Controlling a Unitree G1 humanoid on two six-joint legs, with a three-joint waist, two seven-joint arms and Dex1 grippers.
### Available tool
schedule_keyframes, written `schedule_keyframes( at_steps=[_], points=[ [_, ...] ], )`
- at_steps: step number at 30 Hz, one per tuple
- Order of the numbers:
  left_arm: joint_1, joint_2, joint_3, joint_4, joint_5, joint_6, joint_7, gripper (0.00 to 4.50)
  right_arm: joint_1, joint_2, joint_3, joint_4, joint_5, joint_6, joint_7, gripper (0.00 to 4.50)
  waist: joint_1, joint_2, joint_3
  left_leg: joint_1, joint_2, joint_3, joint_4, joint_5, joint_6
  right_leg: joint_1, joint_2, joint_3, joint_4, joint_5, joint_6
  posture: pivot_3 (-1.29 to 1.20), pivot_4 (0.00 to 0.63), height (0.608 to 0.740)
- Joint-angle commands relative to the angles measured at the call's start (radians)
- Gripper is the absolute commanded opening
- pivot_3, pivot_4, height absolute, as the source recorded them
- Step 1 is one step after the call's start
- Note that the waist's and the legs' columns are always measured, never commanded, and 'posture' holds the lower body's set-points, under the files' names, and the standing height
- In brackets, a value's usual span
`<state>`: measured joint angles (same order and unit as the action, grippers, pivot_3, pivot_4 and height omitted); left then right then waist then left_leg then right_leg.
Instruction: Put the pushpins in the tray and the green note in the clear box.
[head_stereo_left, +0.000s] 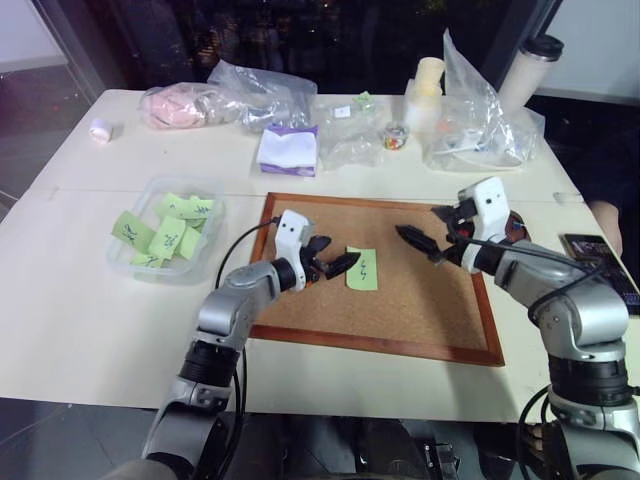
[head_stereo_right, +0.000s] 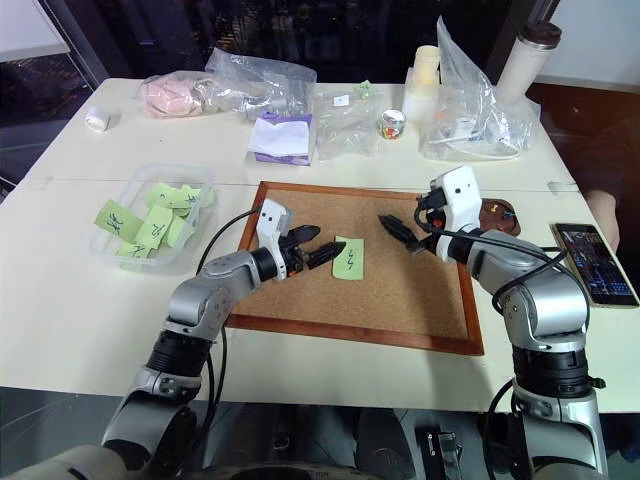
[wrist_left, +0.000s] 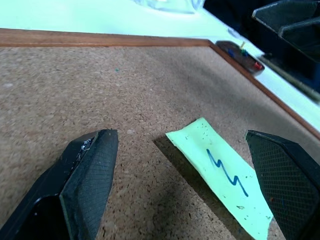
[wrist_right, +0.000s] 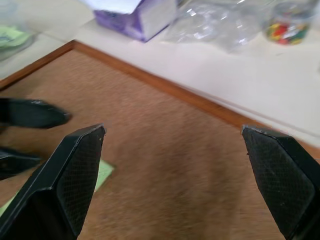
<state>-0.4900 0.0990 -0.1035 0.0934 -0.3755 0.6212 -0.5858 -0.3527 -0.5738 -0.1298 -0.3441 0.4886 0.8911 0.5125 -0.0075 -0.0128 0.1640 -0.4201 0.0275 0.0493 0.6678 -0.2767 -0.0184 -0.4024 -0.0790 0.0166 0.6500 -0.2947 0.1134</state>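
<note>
A pale table (head_stereo_left: 90, 330) is carrying everything, and the largest thing lying on it is the wood-framed cork board (head_stereo_left: 420, 300), sitting near the front edge between the two arms. To the robot's left of the board, the clear box (head_stereo_left: 150, 262) is resting on the table and holding several light-green notes. Along the far side, wrinkly plastic bags (head_stereo_left: 262, 92) and a purple-and-white tissue pack (head_stereo_left: 289, 150) are lying in a loose row. The left gripper (head_stereo_left: 332, 262) is hovering low over the board with its fingers (wrist_left: 90, 175) standing spread apart, one on either side of the near end of the green note (head_stereo_left: 362, 268); no finger is touching it. That note is lying on the cork near the board's middle, its far end lifting slightly and casting a shadow. The right gripper (head_stereo_left: 425, 238) is hanging above the board's right part, jaws gaping wide and holding nothing, pointing toward the note. Just past the board's right frame, the small dark tray (head_stereo_right: 498, 213) is sitting on the table, with pushpins (wrist_left: 256, 65) showing red and green heads inside it.
</note>
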Motion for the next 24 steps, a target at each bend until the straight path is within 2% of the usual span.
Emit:
schedule_keyframes(
  at_steps=[1, 10, 21, 24],
  points=[
    [-0.012, -0.001, -0.018, -0.014, -0.036, 0.097, -0.017, 4.46, 0.046, -0.028, 0.041, -0.089, 0.012, 0.005, 0.034, 4.5, 0.0, 0.0, 0.0, 0.0, 0.0, 0.0, 0.0, 0.0, 0.0, 0.0, 0.0, 0.0, 0.0, 0.0, 0.0, 0.0, 0.15, 0.74],
    [-0.043, 0.021, -0.05, -0.01, -0.049, 0.239, -0.032, 4.46, 0.067, -0.051, 0.152, -0.064, -0.08, -0.055, 0.043, 4.5, -0.001, 0.0, 0.0, 0.002, -0.001, -0.001, 0.0, 0.0, 0.0, 0.003, 0.0, 0.0, -0.001, 0.0, 0.0, 0.0, 0.15, 0.74],
    [-0.046, 0.05, -0.134, 0.009, 0.031, 0.178, -0.048, 4.46, 0.069, -0.079, 0.292, -0.017, -0.247, -0.164, 0.057, 4.5, 0.0, 0.0, 0.0, 0.011, -0.001, -0.001, -0.001, -0.001, 0.001, 0.012, 0.0, -0.001, -0.003, 0.0, 0.0, 0.0, 0.15, 0.74],
    [-0.043, 0.053, -0.153, 0.005, 0.044, 0.151, -0.068, 3.68, 0.07, -0.091, 0.312, -0.014, -0.284, -0.183, 0.064, 4.5, 0.0, 0.0, 0.0, 0.011, -0.001, -0.001, 0.0, -0.001, 0.001, 0.012, 0.0, 0.0, -0.003, 0.0, 0.0, 0.0, 0.15, 0.74]
  ],
)
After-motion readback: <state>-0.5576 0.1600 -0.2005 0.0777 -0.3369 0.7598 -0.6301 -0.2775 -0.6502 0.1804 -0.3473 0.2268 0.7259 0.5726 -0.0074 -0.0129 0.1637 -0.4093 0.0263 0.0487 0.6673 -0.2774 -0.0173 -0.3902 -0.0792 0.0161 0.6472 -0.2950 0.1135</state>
